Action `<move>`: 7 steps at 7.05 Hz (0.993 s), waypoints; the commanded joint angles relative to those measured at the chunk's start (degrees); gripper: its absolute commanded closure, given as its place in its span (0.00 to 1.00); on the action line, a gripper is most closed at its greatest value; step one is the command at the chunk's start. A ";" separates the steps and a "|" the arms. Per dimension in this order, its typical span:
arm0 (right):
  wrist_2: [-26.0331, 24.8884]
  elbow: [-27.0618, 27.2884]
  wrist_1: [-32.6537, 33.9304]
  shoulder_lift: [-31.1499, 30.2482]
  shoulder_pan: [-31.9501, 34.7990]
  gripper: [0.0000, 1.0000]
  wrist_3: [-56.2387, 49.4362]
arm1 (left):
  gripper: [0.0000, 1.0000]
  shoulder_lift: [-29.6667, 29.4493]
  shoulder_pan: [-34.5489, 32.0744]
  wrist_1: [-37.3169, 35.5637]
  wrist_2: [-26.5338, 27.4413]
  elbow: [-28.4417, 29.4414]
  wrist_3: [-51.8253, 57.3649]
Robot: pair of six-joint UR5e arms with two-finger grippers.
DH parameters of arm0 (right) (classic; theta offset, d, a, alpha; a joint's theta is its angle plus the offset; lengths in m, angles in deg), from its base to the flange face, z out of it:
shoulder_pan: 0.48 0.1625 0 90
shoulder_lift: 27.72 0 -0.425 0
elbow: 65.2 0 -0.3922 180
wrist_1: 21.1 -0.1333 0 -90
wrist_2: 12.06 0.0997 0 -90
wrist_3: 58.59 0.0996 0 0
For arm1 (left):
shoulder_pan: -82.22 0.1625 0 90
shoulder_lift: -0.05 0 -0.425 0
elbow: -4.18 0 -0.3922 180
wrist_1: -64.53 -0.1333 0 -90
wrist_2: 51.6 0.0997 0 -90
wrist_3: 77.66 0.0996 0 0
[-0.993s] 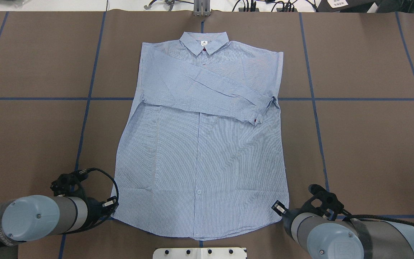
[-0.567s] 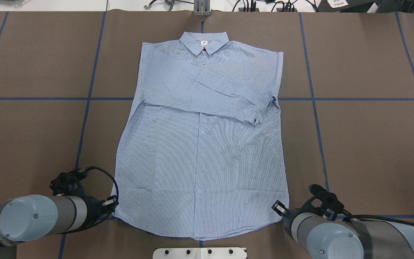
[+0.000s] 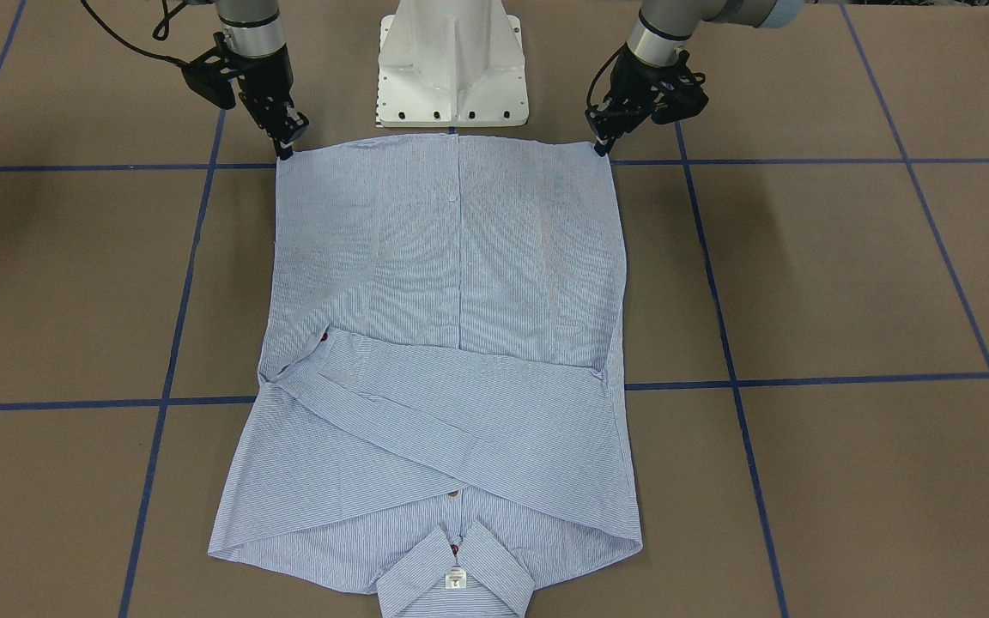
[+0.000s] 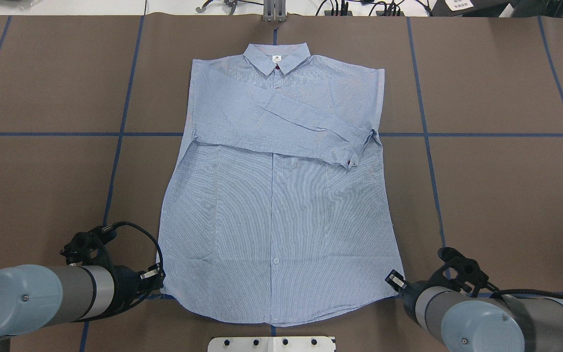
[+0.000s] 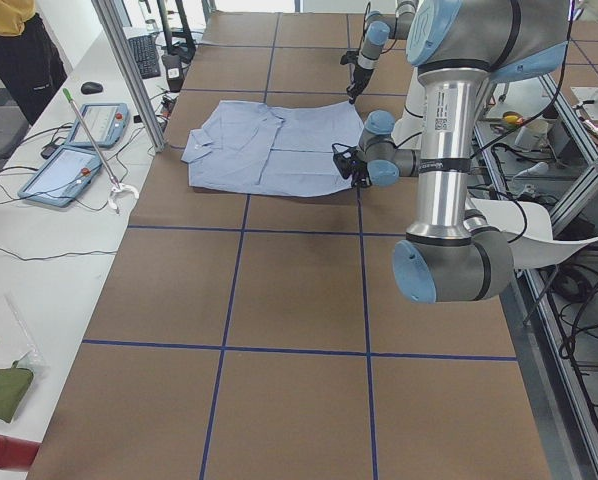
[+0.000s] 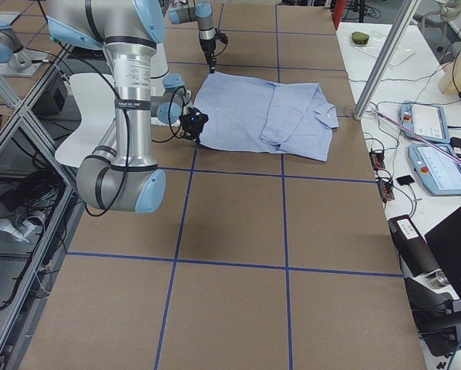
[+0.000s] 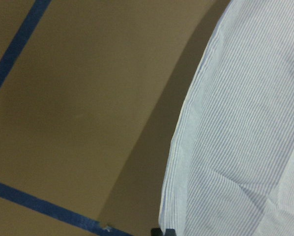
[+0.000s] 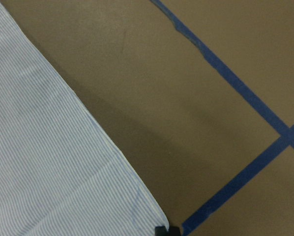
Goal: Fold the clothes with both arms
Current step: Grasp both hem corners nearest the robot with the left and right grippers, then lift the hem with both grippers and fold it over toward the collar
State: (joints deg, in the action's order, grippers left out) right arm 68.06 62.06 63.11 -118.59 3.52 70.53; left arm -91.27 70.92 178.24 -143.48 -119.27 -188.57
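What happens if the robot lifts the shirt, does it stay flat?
Probably not: the shirt looks thin and creased, so it would likely sag. The sleeve lying loose across it might slip off.

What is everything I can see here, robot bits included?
shirt: one, light blue with fine white stripes, flat mid-table, sleeves folded across the chest.
table: one, brown, under everything.
tape lines: several, blue, a grid on the table.
tablets: two, grey, on the white side bench.
base: one, white, at the table's robot-side edge.
left arm: one, silver-grey, light blue caps.
right arm: one, same colours.
left pincer: one, black, shut on a hem corner.
right pincer: one, black, shut on the other corner.
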 commanded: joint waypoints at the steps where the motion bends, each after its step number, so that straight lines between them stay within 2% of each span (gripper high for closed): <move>1: 0.13 3.77 -0.01 -3.52 0.05 1.00 -0.01 | 1.00 0.01 0.92 -1.64 0.04 -2.84 -3.15; 3: 0.04 4.48 -0.01 -3.70 0.05 1.00 0.07 | 1.00 0.09 1.28 -2.35 -0.05 -5.57 -3.44; 5: 0.04 5.11 -0.10 -2.40 4.41 1.00 -0.01 | 1.00 -0.86 0.49 -2.35 -0.31 -5.58 -3.26; 7: 1.61 4.32 -0.18 1.82 10.73 1.00 -0.80 | 1.00 -3.76 -6.32 -2.35 -0.66 -5.05 -0.38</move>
State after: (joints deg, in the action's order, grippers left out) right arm 68.47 66.80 63.04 -118.99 9.87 70.28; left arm -93.37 68.85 175.89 -143.85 -124.61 -190.78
